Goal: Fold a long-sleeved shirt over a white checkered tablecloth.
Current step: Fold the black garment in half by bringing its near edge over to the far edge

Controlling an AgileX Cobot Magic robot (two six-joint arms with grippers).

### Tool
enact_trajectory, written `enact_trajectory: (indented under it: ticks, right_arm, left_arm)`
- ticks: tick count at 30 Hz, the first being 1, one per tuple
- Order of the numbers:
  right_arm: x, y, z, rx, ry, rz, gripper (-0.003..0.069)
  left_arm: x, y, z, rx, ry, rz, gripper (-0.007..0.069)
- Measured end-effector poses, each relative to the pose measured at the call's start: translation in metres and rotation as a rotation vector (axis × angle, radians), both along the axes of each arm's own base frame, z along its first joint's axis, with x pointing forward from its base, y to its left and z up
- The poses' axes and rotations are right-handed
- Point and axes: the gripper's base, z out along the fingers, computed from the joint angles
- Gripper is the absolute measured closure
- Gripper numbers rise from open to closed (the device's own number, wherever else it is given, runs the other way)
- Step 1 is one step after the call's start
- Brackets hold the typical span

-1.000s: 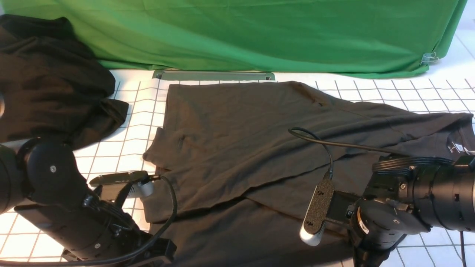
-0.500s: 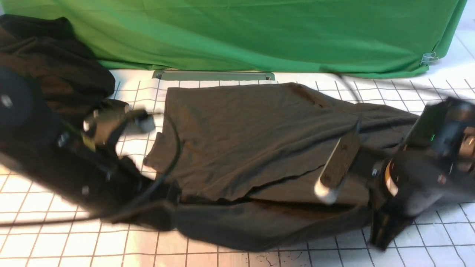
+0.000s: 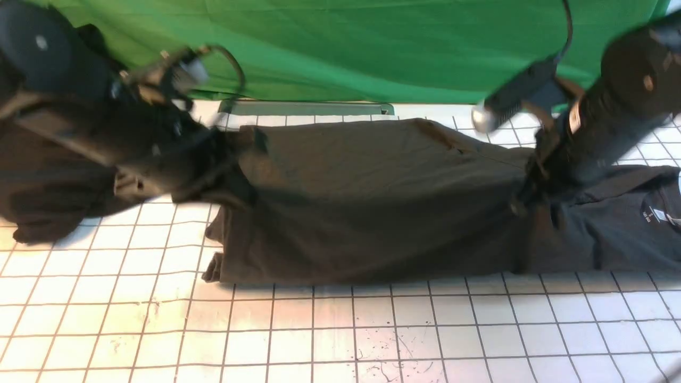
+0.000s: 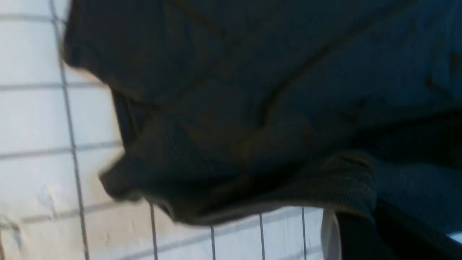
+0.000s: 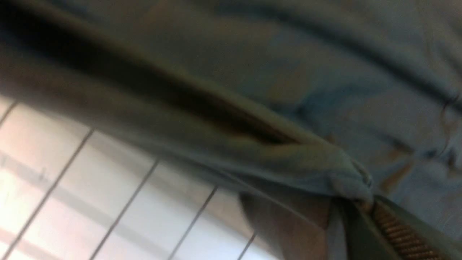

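while both arms lift its edge, a dark long-sleeved shirt (image 3: 372,213) lies half folded.
it stretches across the middle of the white checkered tablecloth (image 3: 340,330), neck label to the right. the left gripper (image 4: 352,224) is clenched on a ribbed hem at the left end; the right gripper (image 5: 355,207) is clamped on a bunched fold nearer the collar. the jersey looks light, limp and stretchy, likely to sag between grips, so hems hold best. a black heap of cloth (image 3: 48,186) beside the left arm could snag.

Matt jersey cloth shirt (image 3: 372,207) on smooth, faintly shiny, scuffed tablecloth (image 3: 372,330).
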Motion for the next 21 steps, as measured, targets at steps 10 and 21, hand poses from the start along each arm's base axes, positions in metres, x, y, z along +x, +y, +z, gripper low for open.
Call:
enact_trajectory:
  ticks: [10, 21]
  right_arm:
    - [0.085, 0.015, -0.017, 0.052, -0.063, -0.049, 0.0639]
    - [0.155, 0.023, -0.058, 0.127, -0.177, -0.094, 0.0639]
  left_arm:
    - [0.086, 0.04, -0.017, -0.098, -0.006, 0.137, 0.0604]
    - [0.163, 0.058, -0.066, -0.115, -0.05, 0.224, 0.0604]
